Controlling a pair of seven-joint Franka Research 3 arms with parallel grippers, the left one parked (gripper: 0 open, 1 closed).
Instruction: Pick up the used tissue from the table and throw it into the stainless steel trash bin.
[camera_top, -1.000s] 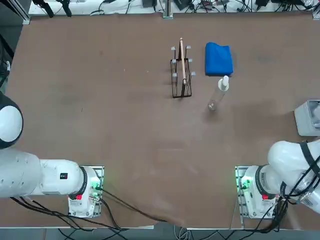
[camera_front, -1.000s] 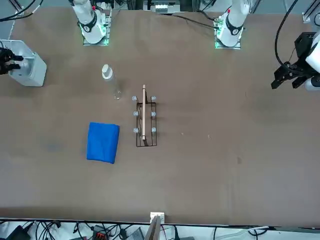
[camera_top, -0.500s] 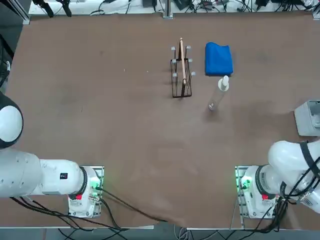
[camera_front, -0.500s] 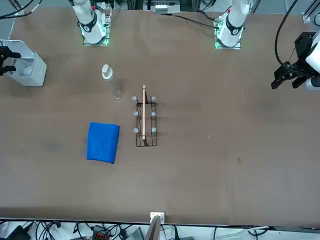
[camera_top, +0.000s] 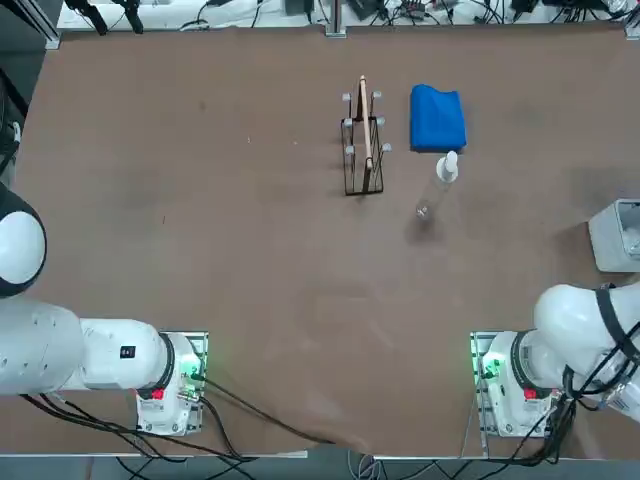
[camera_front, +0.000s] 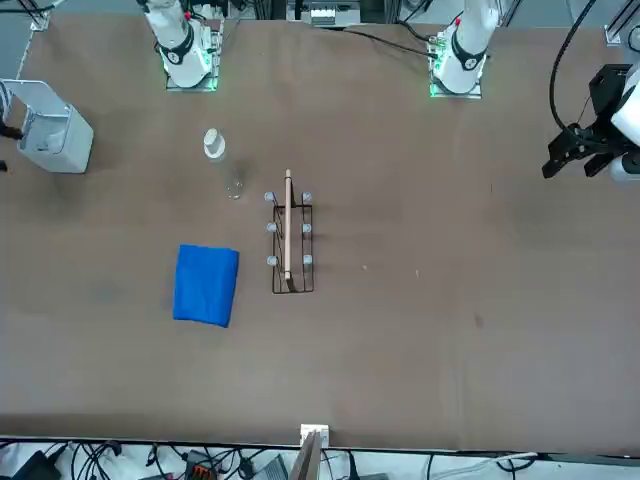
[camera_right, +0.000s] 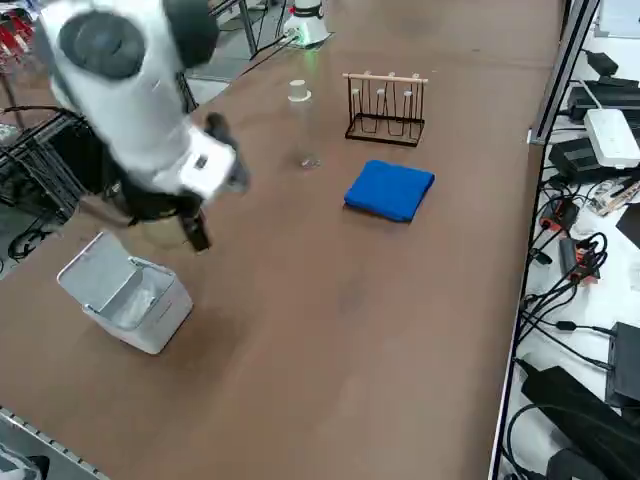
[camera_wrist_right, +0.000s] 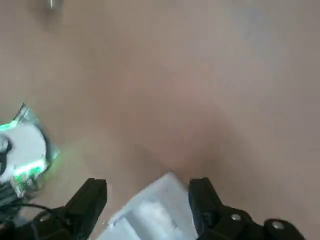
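Note:
The stainless steel trash bin (camera_right: 125, 292) stands near the table's right edge, also seen in the top view (camera_top: 618, 236) and the front view (camera_front: 46, 131). My right gripper (camera_right: 197, 233) hangs just above and beside its open rim. In the wrist view the right gripper (camera_wrist_right: 147, 197) is open, with nothing between its black fingers (camera_wrist_right: 93, 198) and the bin's pale rim (camera_wrist_right: 150, 216) right below them. No used tissue shows on the brown table (camera_top: 250, 250). Whether it lies inside the bin I cannot tell.
A blue folded cloth (camera_top: 437, 118) lies at the far side, next to a wire rack (camera_top: 362, 150) and a small clear bottle with a white cap (camera_top: 446, 167). My right arm's base (camera_top: 515, 375) sits at the near right.
My right gripper has drawn back from over the bin toward the table's right edge, nearly leaving the front view. Nothing else has moved.

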